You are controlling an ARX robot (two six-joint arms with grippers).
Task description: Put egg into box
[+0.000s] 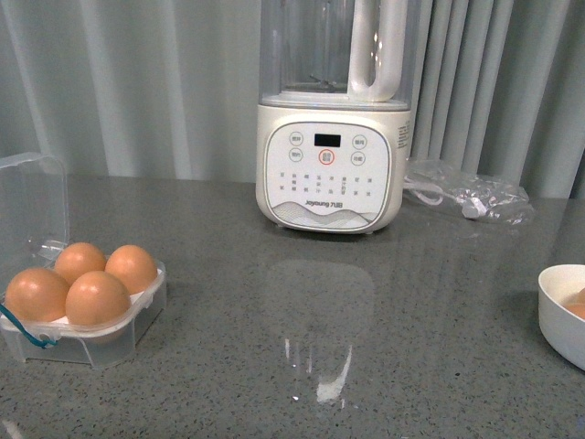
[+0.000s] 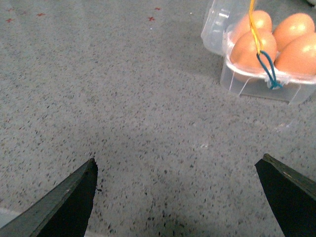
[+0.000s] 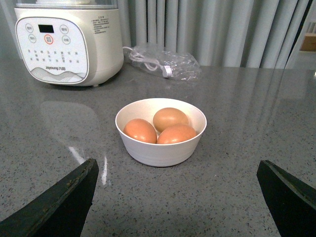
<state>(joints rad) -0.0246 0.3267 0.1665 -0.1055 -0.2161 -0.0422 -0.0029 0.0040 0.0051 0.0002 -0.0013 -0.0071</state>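
The box (image 1: pixel 144 309), a clear plastic case with its lid (image 1: pixel 32 197) standing open, sits at the table's left and holds several brown eggs (image 1: pixel 96 297). A blue cord (image 2: pixel 269 74) hangs at its front. In the left wrist view the box (image 2: pixel 256 89) lies ahead and off to one side of my open left gripper (image 2: pixel 177 165), which has only bare table between its fingers. My open right gripper (image 3: pixel 177 168) faces a white bowl (image 3: pixel 160 153) with three brown eggs (image 3: pixel 170 118) in it, a short way ahead. Which one is the task's egg I cannot tell. Neither arm shows in the front view.
A cream blender (image 1: pixel 334 119) stands at the back middle of the grey speckled table (image 1: pixel 302 366). A crumpled clear bag with a white cable (image 1: pixel 475 194) lies to its right. The white bowl (image 1: pixel 559 320) is cut off by the front view's right edge. Curtains hang behind.
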